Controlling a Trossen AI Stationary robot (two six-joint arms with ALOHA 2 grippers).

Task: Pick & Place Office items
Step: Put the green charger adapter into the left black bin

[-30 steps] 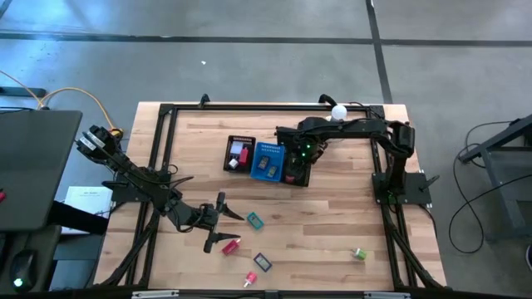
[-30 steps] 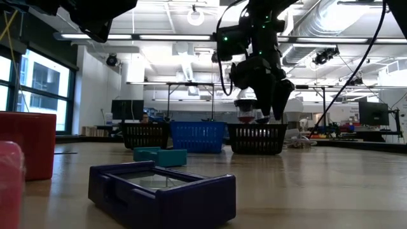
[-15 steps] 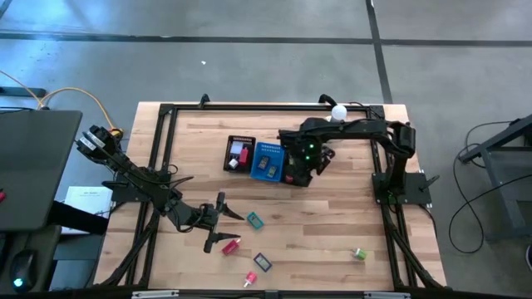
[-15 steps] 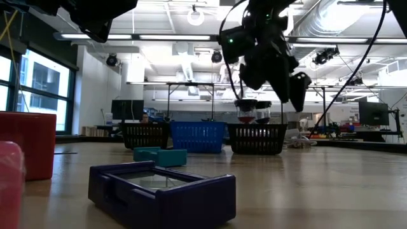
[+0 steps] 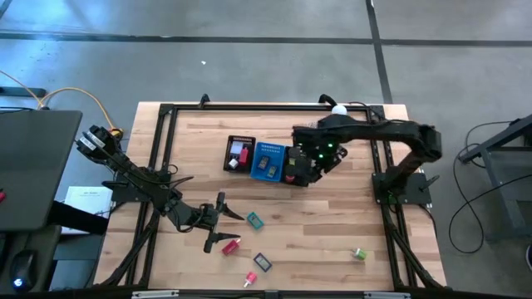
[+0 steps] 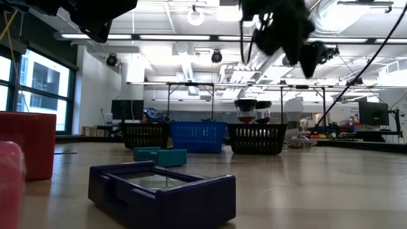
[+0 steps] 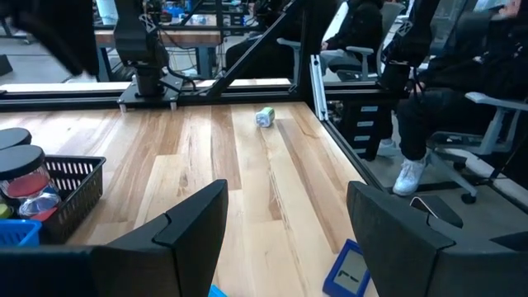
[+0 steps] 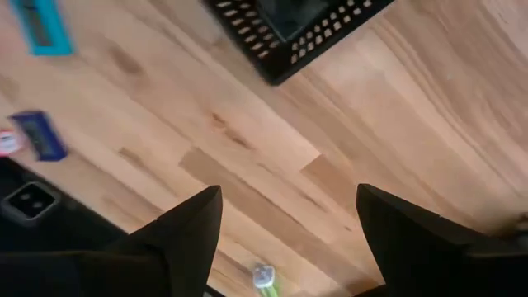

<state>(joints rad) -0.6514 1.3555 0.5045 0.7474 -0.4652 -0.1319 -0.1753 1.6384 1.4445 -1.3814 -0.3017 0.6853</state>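
Rising right gripper (image 5: 306, 166), jaws parted

Small office items lie scattered on the wooden table: a teal block (image 5: 254, 221) near centre, a red-pink clip (image 5: 229, 246) at its 7 o'clock, a dark blue flat case (image 5: 263, 262), a pink piece (image 5: 250, 279), and a green spool (image 5: 359, 253) at 4 o'clock.

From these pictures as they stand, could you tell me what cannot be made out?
- Right section of the tray: high view, the right gripper overhangs it.
- Red block and pink piece: low view, cut by the picture's edge.
- Green item: too small in every view to identify.
- Seated person: left wrist view, cut by the top edge.
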